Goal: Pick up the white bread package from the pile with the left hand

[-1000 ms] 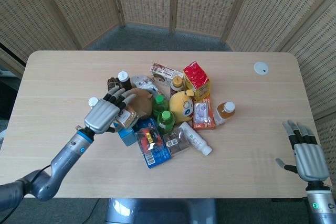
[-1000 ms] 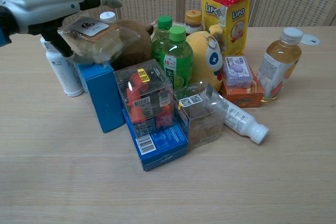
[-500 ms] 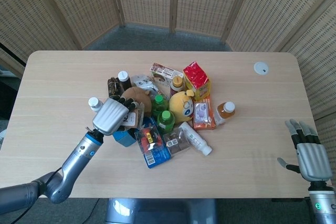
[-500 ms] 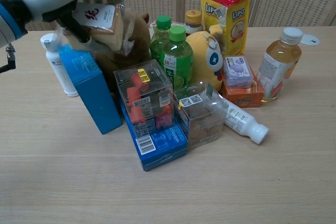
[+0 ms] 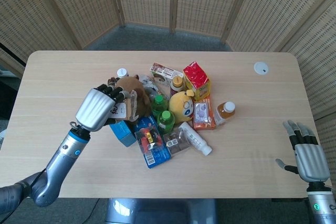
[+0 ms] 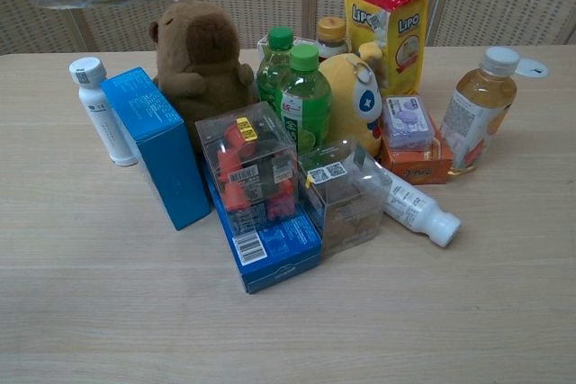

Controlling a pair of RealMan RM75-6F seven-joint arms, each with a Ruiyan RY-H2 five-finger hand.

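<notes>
One clear-wrapped white bread package (image 5: 127,107) sits gripped in our left hand (image 5: 97,109), lifted above the brown plush capybara (image 6: 200,51); our right hand (image 5: 308,157) hangs open, well apart.

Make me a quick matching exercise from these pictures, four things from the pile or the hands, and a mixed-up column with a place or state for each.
Things:
1. bread package
2. brown plush toy
3. white bottle
4. right hand

Places or states:
A. lying on its side at the pile's right edge
B. open, near the table's right corner
C. held by the left hand, lifted off the pile
D. sitting upright behind the blue box

Pairs: 1-C, 2-D, 3-A, 4-B
</notes>
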